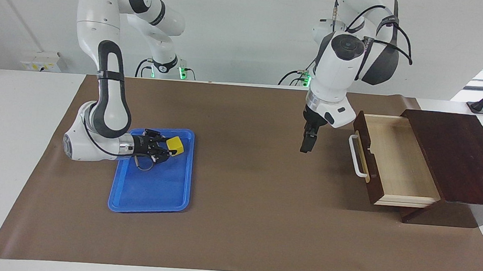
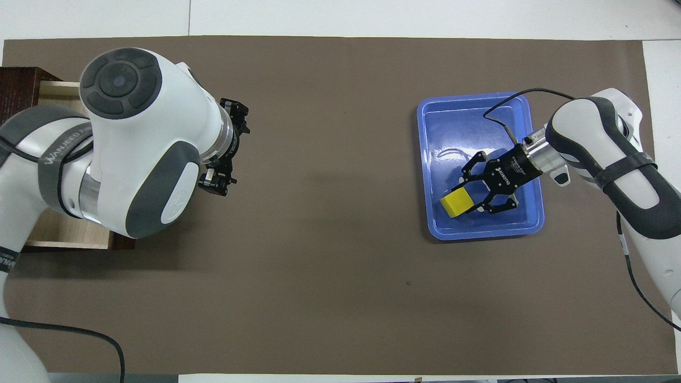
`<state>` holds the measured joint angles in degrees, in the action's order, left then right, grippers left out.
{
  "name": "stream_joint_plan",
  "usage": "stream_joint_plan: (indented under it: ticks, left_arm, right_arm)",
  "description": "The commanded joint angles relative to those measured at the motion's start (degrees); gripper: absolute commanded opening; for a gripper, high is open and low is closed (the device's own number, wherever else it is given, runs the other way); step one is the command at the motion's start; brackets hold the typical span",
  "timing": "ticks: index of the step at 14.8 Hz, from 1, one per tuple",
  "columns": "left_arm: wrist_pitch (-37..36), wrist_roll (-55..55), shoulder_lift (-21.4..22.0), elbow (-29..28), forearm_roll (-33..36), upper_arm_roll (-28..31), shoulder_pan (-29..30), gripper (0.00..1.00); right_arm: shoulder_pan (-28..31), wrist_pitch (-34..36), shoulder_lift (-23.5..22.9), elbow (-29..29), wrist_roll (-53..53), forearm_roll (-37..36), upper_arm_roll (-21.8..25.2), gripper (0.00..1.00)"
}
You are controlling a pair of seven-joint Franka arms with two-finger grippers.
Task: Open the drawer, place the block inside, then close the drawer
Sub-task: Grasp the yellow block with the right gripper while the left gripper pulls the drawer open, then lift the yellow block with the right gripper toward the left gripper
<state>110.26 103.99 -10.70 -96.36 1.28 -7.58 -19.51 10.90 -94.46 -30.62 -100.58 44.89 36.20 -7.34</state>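
The drawer [image 1: 397, 161] of the dark brown wooden box [image 1: 457, 155] stands pulled out at the left arm's end of the table. Its pale wood inside is bare and its white bar handle [image 1: 355, 155] faces the table's middle. In the overhead view the drawer [image 2: 56, 90] is mostly hidden under the left arm. The yellow block [image 1: 175, 145] is in the blue tray [image 1: 148, 188], between the fingers of my right gripper [image 1: 168, 147], which slants down low over the tray. The block [image 2: 457, 203], the gripper [image 2: 471, 198] and the tray [image 2: 468, 114] also show from overhead. My left gripper [image 1: 307, 143] hangs open over the brown mat, in front of the drawer's handle [image 2: 226, 146].
A brown mat [image 1: 241, 203] covers most of the white table. The blue tray lies toward the right arm's end of it. The wooden box rests at the mat's edge at the left arm's end.
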Motion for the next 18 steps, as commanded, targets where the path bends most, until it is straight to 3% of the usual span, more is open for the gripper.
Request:
stream_joint_plan:
  ticks: [1, 5, 7, 9, 14, 18]
  left_arm:
    - [3.55, 7.62, -0.37, -1.81, -1.01, 0.99, -0.53, 1.00]
    - [4.87, 10.97, -1.25, -1.81, -1.01, 0.90, -0.27, 1.00]
    - [5.22, 11.15, -1.42, -1.81, -1.01, 0.90, -0.36, 1.00]
    - [5.49, 11.68, -1.60, -1.90, -1.01, 0.90, -0.27, 1.00]
    - [6.45, 23.09, -7.83, 3.54, -2.15, 0.99, -5.71, 1.00]
    - [8.74, 26.18, -9.51, 5.92, -2.85, 0.90, -6.94, 1.00]
  right_arm:
    - [0.09, 0.15, 1.61, 1.86, 2.65, 1.33, -0.40, 0.00]
    - [-0.61, -0.37, 3.28, 9.24, 10.11, 4.57, -2.59, 0.00]
    - [-4.37, -3.78, 5.04, 10.75, 17.22, 6.16, -2.86, 0.00]
    - [-8.42, -9.84, 6.27, 10.84, 24.78, 8.61, -2.86, 0.00]
    - [-20.28, -25.75, 7.06, 10.40, 39.04, 11.44, -2.86, 0.00]
    - [-23.02, -29.03, 7.06, 9.70, 40.54, 13.45, -2.86, 0.00]
